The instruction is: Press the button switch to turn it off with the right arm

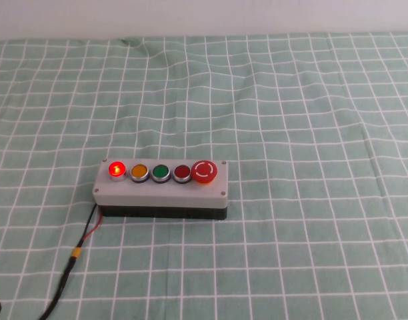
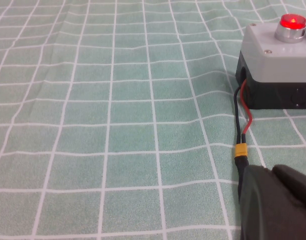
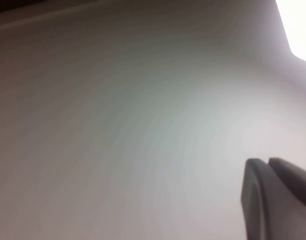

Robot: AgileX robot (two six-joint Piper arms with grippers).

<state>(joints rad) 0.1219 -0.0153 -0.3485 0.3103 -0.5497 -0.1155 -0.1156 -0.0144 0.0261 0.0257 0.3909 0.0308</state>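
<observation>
Switch (image 1: 115, 170) lit — press not done. Right gripper (image 3: 278, 200) off-table, left gripper (image 2: 273, 200) by cable (image 2: 241, 131) — fingers: both shut, empty.

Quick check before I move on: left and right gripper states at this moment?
Left gripper: shut, holding nothing, low over the tablecloth near the cable.
Right gripper: shut, holding nothing, facing a blank pale surface, away from the button switch.
</observation>
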